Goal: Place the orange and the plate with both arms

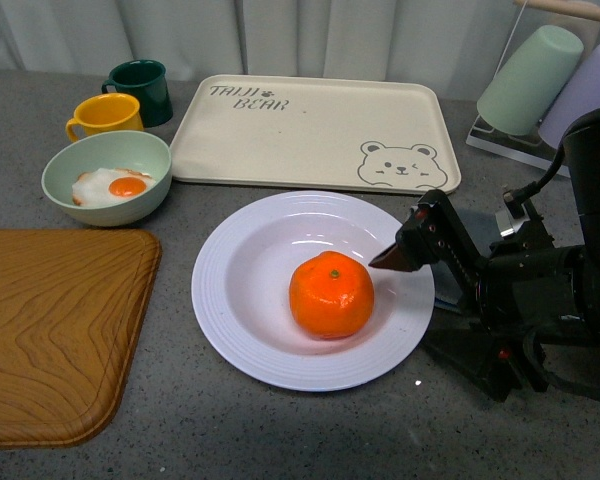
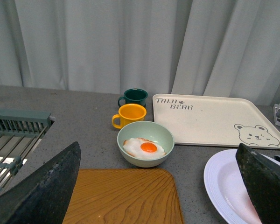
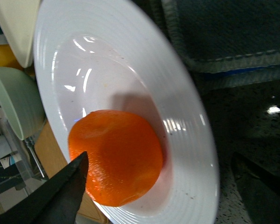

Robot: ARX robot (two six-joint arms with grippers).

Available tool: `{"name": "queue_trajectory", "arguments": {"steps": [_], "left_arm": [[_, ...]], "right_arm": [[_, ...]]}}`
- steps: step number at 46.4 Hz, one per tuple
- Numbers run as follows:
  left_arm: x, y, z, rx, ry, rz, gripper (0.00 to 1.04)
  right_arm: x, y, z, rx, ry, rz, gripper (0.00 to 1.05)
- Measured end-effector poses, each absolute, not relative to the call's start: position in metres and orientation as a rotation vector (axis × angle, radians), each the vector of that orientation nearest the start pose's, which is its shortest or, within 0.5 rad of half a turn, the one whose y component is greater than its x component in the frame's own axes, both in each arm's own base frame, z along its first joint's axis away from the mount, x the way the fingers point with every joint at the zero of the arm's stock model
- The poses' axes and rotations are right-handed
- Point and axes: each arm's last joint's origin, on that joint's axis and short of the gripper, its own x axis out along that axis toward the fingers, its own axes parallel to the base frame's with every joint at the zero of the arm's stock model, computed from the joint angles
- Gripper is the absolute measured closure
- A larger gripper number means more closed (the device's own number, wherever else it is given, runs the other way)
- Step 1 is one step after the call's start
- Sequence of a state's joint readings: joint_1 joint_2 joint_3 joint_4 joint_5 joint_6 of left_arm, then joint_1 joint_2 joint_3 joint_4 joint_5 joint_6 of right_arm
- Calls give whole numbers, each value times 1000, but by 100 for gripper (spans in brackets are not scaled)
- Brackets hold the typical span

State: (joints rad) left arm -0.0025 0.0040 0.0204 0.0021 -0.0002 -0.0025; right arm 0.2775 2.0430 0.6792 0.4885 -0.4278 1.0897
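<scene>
The orange [image 1: 330,294] sits in the well of the white ridged plate [image 1: 225,300] on the grey counter in the front view. My right gripper [image 1: 405,300] is open at the plate's right rim, with one black finger [image 1: 405,248] over the rim next to the orange. In the right wrist view the gripper [image 3: 158,158] is open, with the orange [image 3: 116,156] and the plate rim [image 3: 186,126] between its fingers. My left gripper [image 2: 158,145] is open and empty, out of the front view. It faces the egg bowl and mugs, with the plate at the right side of its view. The orange does not show there.
A cream bear tray [image 1: 310,130] lies behind the plate. A pale green bowl with a fried egg [image 1: 105,180], a yellow mug [image 1: 105,113] and a dark green mug [image 1: 145,90] stand at back left. A wooden tray [image 1: 50,330] lies at left. Upturned cups [image 1: 530,80] are at back right.
</scene>
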Motion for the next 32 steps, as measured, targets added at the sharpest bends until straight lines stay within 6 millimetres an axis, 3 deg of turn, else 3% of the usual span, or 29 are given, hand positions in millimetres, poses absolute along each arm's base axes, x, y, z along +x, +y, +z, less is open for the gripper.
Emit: {"name": "queue_trajectory", "arguments": {"steps": [18,32], "left_arm": [[97,0,170,-3,-18,-2,7],[97,0,170,-2,-18,-2,7]], "right_arm": [[293,88,28,1060,1258,-18,87],[303,88,50,1112,1135,121,102]]}}
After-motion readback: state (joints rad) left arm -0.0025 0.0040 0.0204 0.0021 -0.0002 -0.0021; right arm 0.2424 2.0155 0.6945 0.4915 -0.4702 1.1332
